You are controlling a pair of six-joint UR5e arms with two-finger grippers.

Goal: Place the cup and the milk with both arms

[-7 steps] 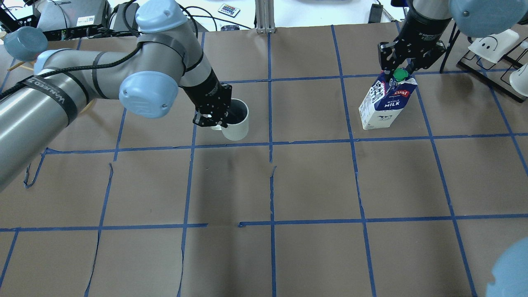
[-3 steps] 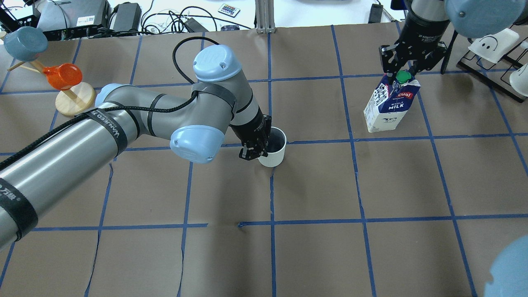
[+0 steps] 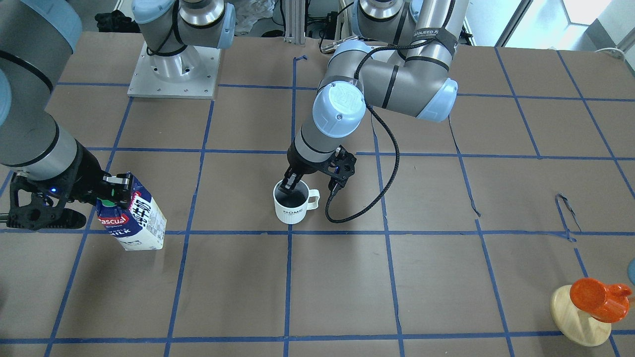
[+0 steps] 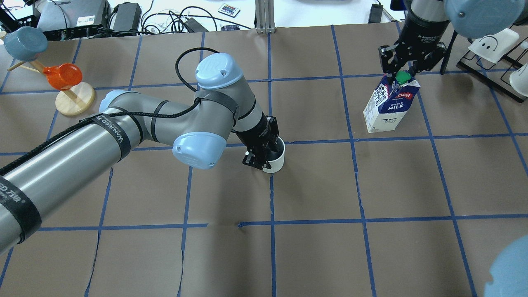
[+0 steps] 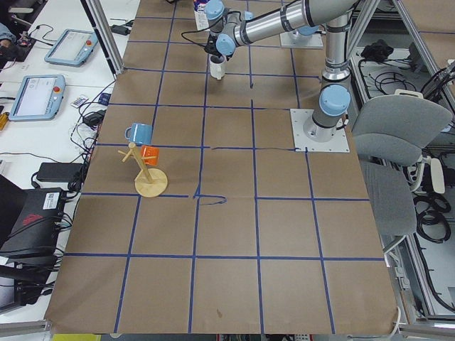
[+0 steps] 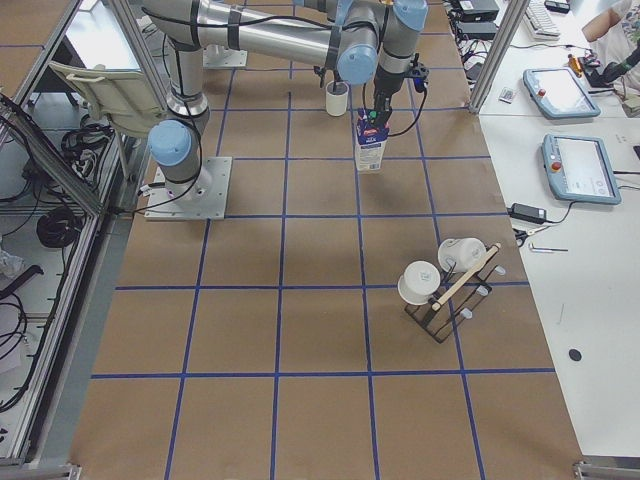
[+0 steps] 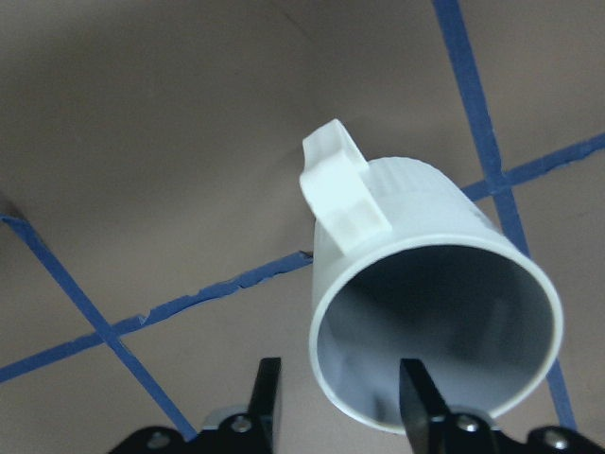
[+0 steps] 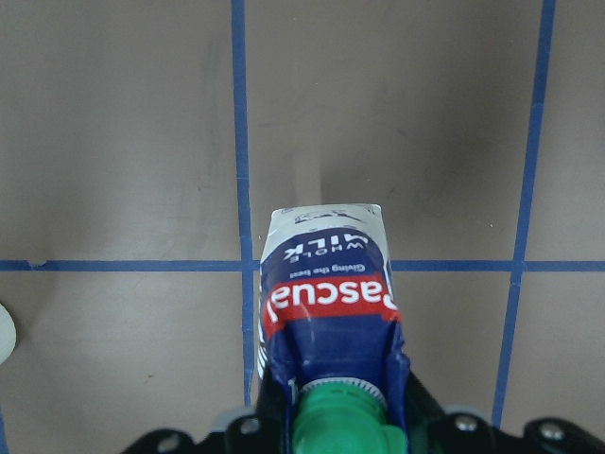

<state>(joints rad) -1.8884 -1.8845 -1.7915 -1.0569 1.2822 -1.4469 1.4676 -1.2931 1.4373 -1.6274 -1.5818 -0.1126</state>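
Note:
The white ribbed cup [image 3: 290, 211] with "HOME" lettering stands near the table's middle, by a blue tape crossing, and also shows in the overhead view [image 4: 278, 160]. My left gripper [image 3: 289, 187] is opening at its rim, one finger inside and one outside, as the left wrist view [image 7: 340, 402] shows beside the handle [image 7: 340, 189]. The blue and white milk [image 4: 387, 109] leans tilted at the far right. My right gripper [image 4: 399, 71] is shut on its gable top by the green cap [image 8: 336, 421]. I cannot tell whether the milk rests on the table.
A wooden stand [image 4: 74, 103] with an orange cup [image 4: 62, 76] and a blue cup is at the far left. A black wire rack with white mugs [image 4: 493, 45] is at the far right. A black cable [image 3: 357, 208] loops beside the cup.
My left arm has carried the cup to the right and toward the table's middle. The milk has shifted slightly right in my right gripper.

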